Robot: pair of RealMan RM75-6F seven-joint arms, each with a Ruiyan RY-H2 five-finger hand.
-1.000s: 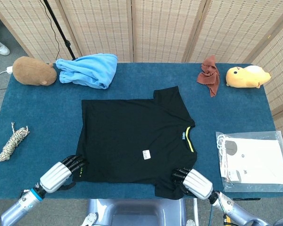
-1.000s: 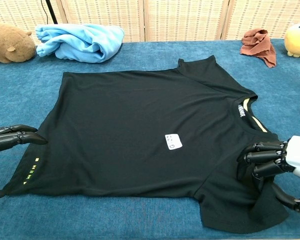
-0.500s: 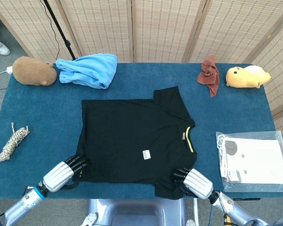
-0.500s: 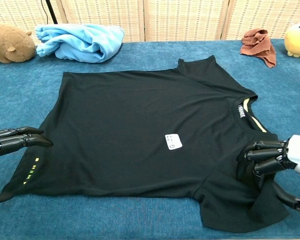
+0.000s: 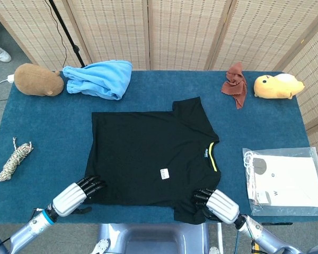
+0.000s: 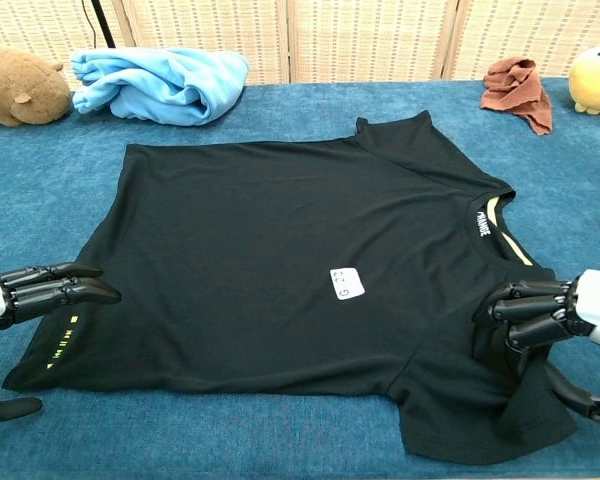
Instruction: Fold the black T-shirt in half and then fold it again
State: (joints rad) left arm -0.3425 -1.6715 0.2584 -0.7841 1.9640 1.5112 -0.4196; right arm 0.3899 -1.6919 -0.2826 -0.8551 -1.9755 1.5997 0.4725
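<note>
The black T-shirt (image 5: 151,153) (image 6: 280,240) lies flat on the blue table, collar toward the right and hem toward the left. My left hand (image 5: 74,196) (image 6: 40,295) is at the near hem corner. Its fingers (image 6: 75,290) reach over the fabric edge, its thumb (image 6: 5,407) is apart on the table, and it holds nothing. My right hand (image 5: 217,205) (image 6: 545,318) sits at the near sleeve. Its fingers curl down onto the cloth and its thumb is at the sleeve's edge, gripping the slightly bunched sleeve.
A light blue cloth (image 5: 100,78) and a brown plush (image 5: 38,80) lie at the back left. A rust rag (image 5: 235,83) and a yellow plush (image 5: 278,86) sit at the back right. A rope bundle (image 5: 13,159) lies left, a plastic bag (image 5: 286,180) right.
My left hand has slid to the right, and its fingers now reach over the hem corner. The right hand and the shirt have not moved.
</note>
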